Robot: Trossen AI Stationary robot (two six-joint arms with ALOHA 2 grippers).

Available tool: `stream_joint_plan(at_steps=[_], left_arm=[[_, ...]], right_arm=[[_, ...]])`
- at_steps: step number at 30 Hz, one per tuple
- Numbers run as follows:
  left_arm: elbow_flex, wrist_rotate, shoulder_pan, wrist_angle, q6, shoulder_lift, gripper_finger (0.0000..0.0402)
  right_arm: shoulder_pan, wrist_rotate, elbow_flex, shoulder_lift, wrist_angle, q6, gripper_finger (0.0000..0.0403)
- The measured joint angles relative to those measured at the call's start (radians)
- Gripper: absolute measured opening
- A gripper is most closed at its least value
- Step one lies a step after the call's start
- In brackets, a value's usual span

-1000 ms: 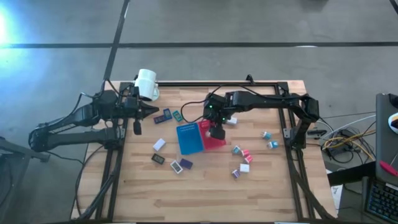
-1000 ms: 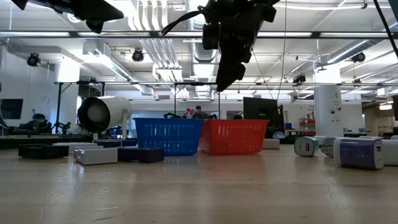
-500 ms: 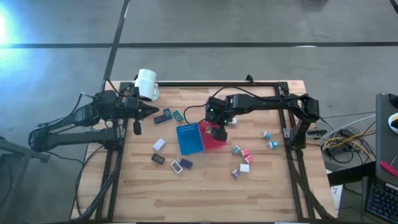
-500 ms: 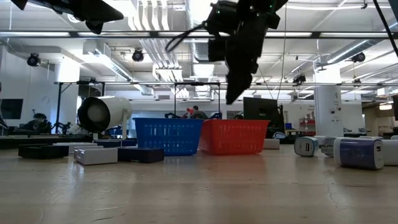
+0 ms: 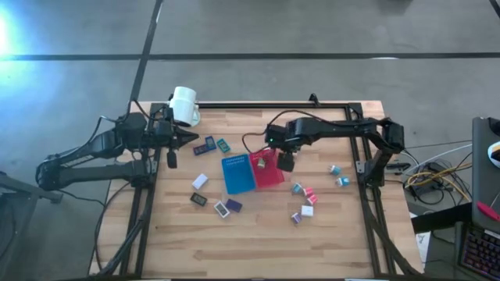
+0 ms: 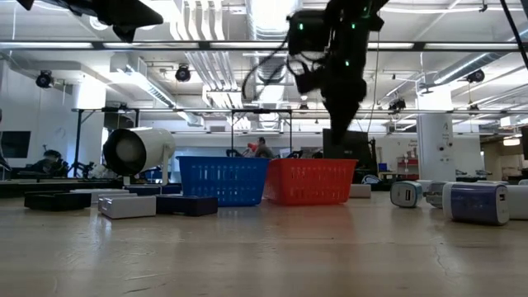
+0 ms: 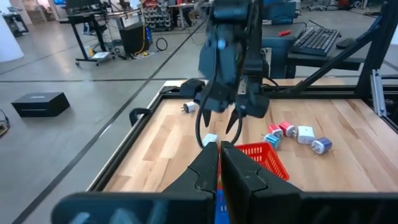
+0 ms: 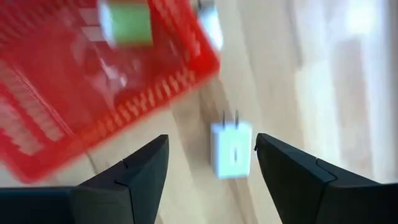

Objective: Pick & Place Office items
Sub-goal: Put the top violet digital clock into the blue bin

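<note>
Above the red tray's (image 5: 269,173) far right corner, right tool (image 5: 286,165) hangs apart and empty over a blurred white plug (image 8: 231,149); left tool (image 5: 192,138), together, waits near the desk's (image 5: 258,234) far left corner.

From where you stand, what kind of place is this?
Most likely a robotics lab or workshop: two robot arms work at a wooden table, exposed ducts and pipes run along the ceiling, and a keyboard sits on a bench behind.
</note>
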Motion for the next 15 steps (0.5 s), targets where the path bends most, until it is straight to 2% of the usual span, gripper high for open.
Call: stream_joint_plan(at_steps=[10, 15], left_arm=[[0.004, -0.004, 0.000, 0.004, -0.005, 0.000, 0.0023], [0.001, -0.006, 0.000, 0.016, -0.008, 0.002, 0.0023]], right_arm=[[0.006, 0.002, 0.002, -0.212, 0.264, -0.041, 0.0247], [0.041, 0.002, -0.097, -0.298, 0.514, -0.073, 0.0249]])
